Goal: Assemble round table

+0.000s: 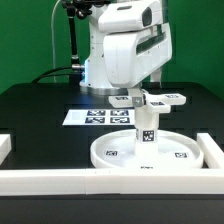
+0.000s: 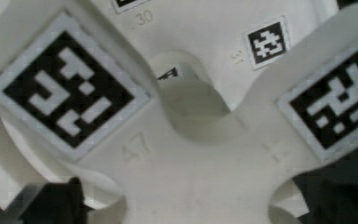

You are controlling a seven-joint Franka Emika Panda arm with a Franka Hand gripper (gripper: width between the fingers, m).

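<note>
A: Where was the round table then?

B: The disc (image 1: 140,151) lay on the black table (image 1: 30,110), by the rail (image 1: 110,181) along its near edge, with the leg (image 1: 147,126) upright on it and the cross-shaped base (image 1: 150,99) on top.

A: And the gripper (image 1: 137,85)?

B: Down at the base (image 2: 185,110), jaws wide apart, holding nothing.

A: How would it handle?

B: Likely light, stiff, smooth plastic. I'd grip across one arm of the cross.

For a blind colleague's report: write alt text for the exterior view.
A white robot arm's gripper hangs open over a tagged white leg standing upright on a round white disc, on a black table. White rails border the table.
</note>
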